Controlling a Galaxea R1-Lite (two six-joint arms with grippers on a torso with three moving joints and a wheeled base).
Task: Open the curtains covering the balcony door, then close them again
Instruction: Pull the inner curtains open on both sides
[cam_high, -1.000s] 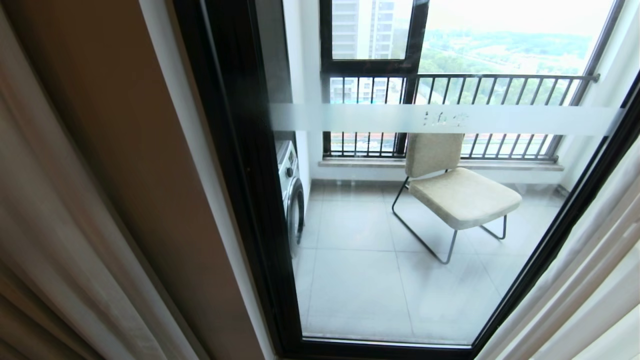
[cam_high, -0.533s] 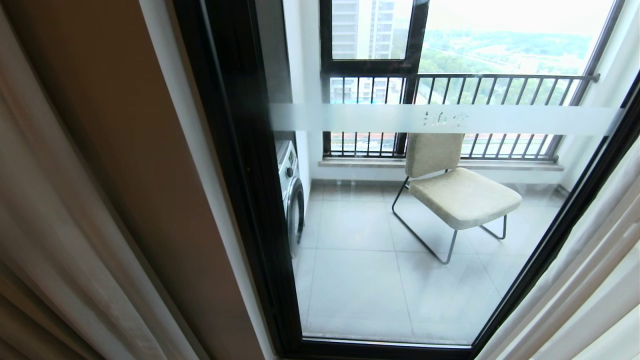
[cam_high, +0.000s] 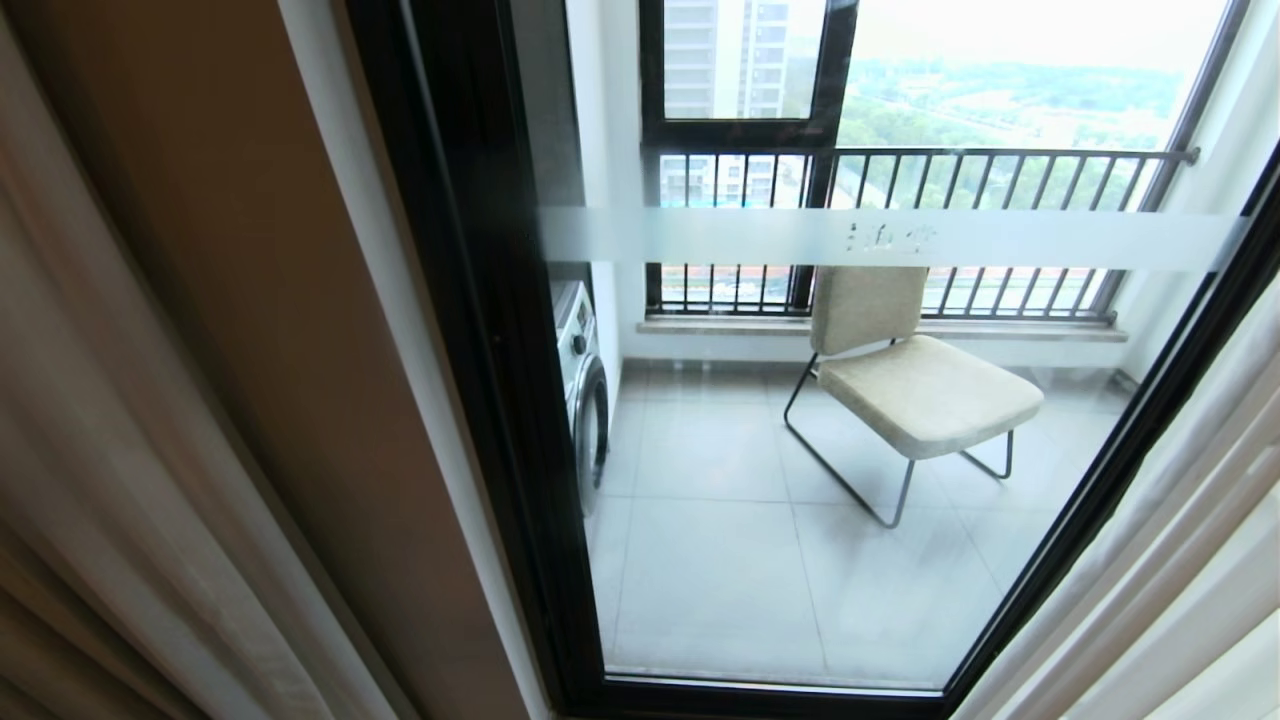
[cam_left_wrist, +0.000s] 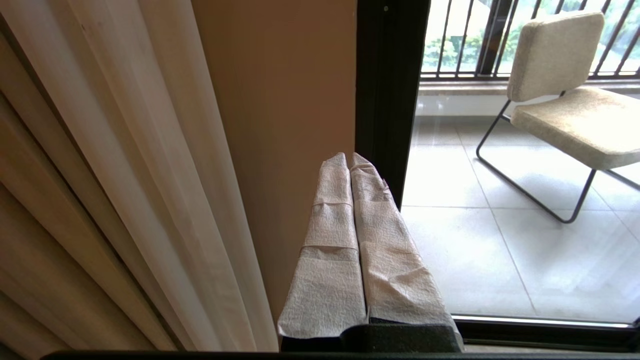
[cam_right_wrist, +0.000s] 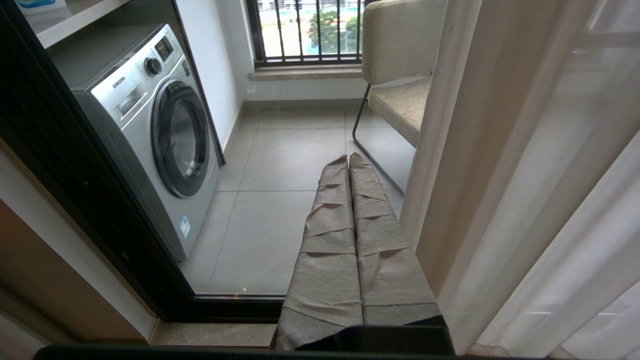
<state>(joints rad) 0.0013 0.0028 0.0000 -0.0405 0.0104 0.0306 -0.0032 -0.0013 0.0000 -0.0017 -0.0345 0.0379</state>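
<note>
Curtains (cam_high: 110, 480): matt pleated cloth, with thin sheers (cam_high: 1180, 560). Balcony door (cam_high: 800, 420): glossy glass in a black frame, with a frosted band. Chair (cam_high: 920, 390): coarse fabric on thin metal rod. Floor tiles (cam_high: 720, 560): smooth, semi-gloss.

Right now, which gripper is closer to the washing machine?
Left. The right gripper points out through the glass, to the right of the washing machine. The left gripper faces the brown wall and black door frame, the machine hidden behind them.
</note>
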